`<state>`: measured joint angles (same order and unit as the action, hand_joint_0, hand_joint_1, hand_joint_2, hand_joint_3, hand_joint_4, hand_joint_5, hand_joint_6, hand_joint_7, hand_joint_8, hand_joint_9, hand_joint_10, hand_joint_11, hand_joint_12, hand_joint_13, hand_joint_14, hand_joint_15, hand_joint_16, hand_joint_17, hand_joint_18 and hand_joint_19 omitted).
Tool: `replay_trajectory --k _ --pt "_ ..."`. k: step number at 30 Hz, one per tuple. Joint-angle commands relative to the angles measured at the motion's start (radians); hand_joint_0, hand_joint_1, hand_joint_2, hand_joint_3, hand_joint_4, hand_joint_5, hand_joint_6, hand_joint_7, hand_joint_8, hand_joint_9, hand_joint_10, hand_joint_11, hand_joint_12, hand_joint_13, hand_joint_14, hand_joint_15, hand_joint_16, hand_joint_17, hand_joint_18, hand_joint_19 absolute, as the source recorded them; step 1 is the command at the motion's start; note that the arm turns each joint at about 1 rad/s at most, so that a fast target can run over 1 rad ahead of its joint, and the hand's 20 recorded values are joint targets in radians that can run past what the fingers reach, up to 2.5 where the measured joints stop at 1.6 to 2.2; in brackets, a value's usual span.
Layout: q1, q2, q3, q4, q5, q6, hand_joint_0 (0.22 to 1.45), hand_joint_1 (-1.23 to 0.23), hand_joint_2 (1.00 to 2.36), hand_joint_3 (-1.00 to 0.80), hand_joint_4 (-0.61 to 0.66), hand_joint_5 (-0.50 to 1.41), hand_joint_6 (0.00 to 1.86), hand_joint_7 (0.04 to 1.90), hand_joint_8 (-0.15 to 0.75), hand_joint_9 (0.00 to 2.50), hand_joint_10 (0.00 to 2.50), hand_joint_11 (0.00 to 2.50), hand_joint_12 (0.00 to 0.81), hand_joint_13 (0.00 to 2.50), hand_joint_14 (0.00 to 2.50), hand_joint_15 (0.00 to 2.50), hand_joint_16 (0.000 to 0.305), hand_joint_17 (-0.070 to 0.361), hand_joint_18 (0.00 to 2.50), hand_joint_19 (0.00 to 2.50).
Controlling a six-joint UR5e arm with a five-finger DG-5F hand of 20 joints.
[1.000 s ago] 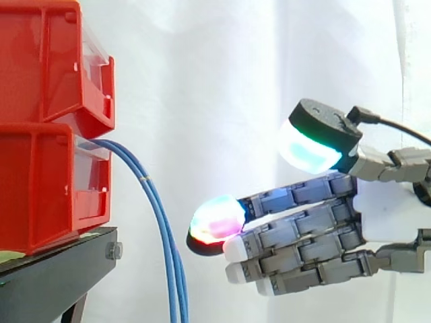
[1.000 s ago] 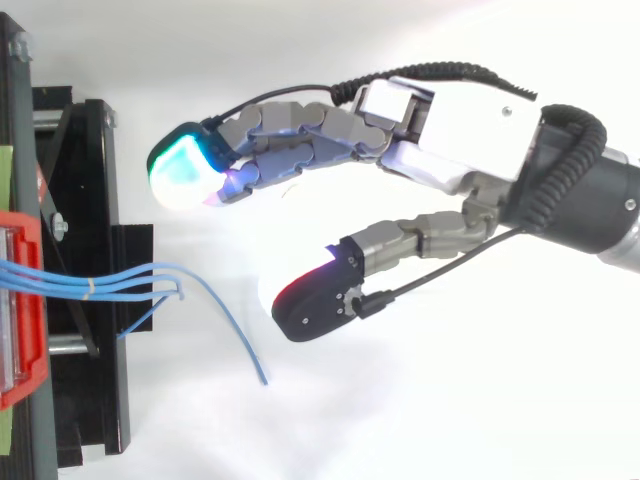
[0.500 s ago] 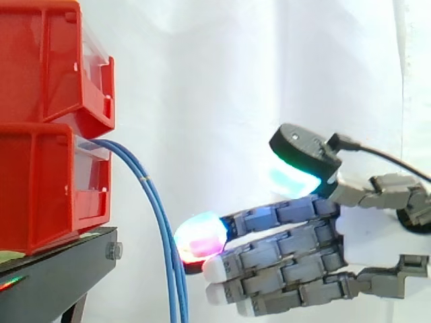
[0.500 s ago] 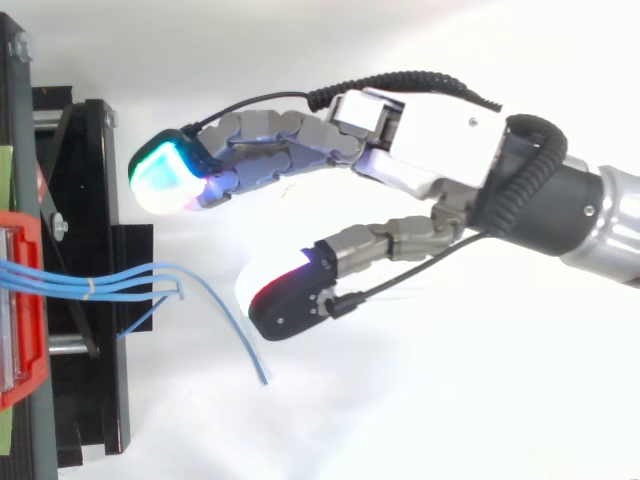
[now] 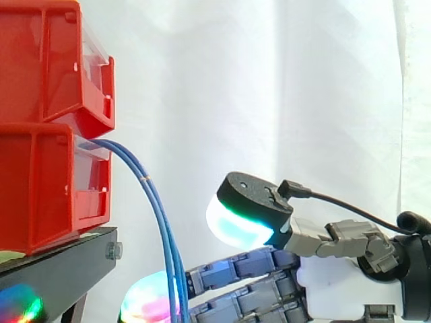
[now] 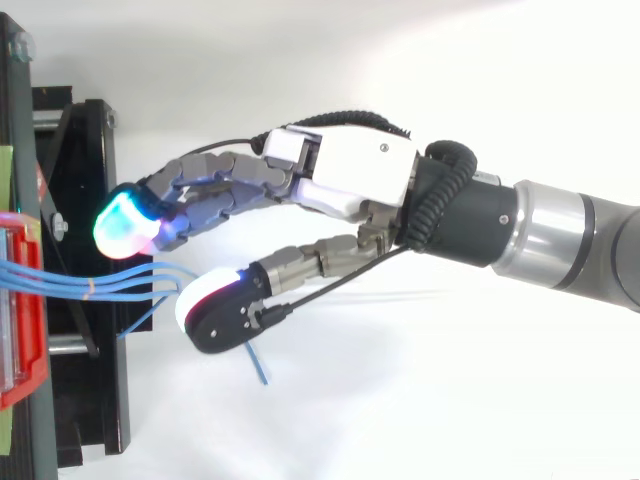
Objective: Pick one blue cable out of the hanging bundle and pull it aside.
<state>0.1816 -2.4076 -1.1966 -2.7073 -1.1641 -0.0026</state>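
The hand (image 6: 345, 180) is held open, thumb spread from straight fingers and nothing gripped, so that the blue cables (image 5: 156, 208) hanging from the lower of the red bins (image 5: 40, 182) at the left are straddled, apparently for one to be pinched.

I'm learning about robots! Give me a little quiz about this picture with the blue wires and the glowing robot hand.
1. True or false: the thin blue cables come out of the upper of the two stacked red plastic bins.
2. What do the bins stand on? A) a black stand B) a wooden chair C) a green box
3. Is the grey robot hand open, or shut on a cable?
Key: 1 false, they come out of the lower bin; 2 A; 3 open, its fingers are fairly straight and the thumb is apart.
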Motion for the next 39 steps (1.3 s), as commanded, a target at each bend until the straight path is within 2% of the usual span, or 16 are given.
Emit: replay_trajectory --k 1,4,5,6,11,14,16,22,23,31,39 --pt "0.01 -0.001 0.0 0.041 -0.009 -0.028 0.49 -0.69 1.0 -0.5 0.24 -0.17 0.5 0.75 0.243 0.63 0.01 0.17 0.278 0.47 0.01 0.19 0.047 0.106 0.26 0.16" --pt "0.015 -0.001 0.002 0.061 -0.035 -0.046 0.5 -0.69 1.0 -0.5 0.26 -0.16 0.5 0.78 0.247 0.66 0.01 0.19 0.278 0.5 0.01 0.21 0.047 0.106 0.28 0.18" --pt "0.018 -0.001 0.0 0.069 -0.06 -0.048 0.5 -0.69 1.0 -0.5 0.26 -0.16 0.5 0.78 0.247 0.67 0.01 0.19 0.278 0.51 0.01 0.22 0.047 0.106 0.29 0.18" --pt "0.021 -0.001 0.002 0.084 -0.111 -0.048 0.5 -0.69 1.0 -0.5 0.26 -0.16 0.5 0.79 0.249 0.67 0.01 0.2 0.277 0.51 0.01 0.22 0.047 0.106 0.29 0.19" --pt "0.026 -0.001 0.005 0.087 -0.17 -0.022 0.5 -0.68 1.0 -0.5 0.27 -0.15 0.5 0.8 0.249 0.69 0.01 0.2 0.276 0.54 0.01 0.23 0.047 0.106 0.31 0.21" --pt "0.027 0.001 0.009 0.087 -0.189 -0.008 0.5 -0.68 1.0 -0.5 0.27 -0.15 0.5 0.8 0.249 0.7 0.01 0.21 0.278 0.55 0.01 0.23 0.047 0.106 0.32 0.21" --pt "0.027 0.001 0.011 0.087 -0.198 0.001 0.5 -0.67 1.0 -0.5 0.27 -0.15 0.5 0.81 0.252 0.71 0.01 0.21 0.275 0.55 0.01 0.24 0.047 0.106 0.33 0.22" --pt "0.027 0.001 0.011 0.087 -0.197 0.029 0.5 -0.66 1.0 -0.5 0.28 -0.15 0.5 0.81 0.253 0.72 0.01 0.22 0.275 0.56 0.01 0.25 0.047 0.106 0.34 0.23" --pt "0.026 0.001 0.011 0.081 -0.197 0.049 0.5 -0.66 1.0 -0.5 0.27 -0.15 0.5 0.81 0.252 0.72 0.01 0.22 0.274 0.56 0.01 0.25 0.047 0.106 0.34 0.23" --pt "0.015 -0.001 0.011 0.061 -0.193 0.085 0.51 -0.65 1.0 -0.5 0.28 -0.15 0.5 0.81 0.252 0.72 0.01 0.21 0.274 0.57 0.01 0.25 0.047 0.106 0.35 0.24" --pt "0.007 -0.001 0.011 0.058 -0.198 0.092 0.51 -0.64 1.0 -0.5 0.28 -0.15 0.5 0.81 0.253 0.72 0.01 0.21 0.276 0.58 0.01 0.26 0.047 0.106 0.36 0.24"
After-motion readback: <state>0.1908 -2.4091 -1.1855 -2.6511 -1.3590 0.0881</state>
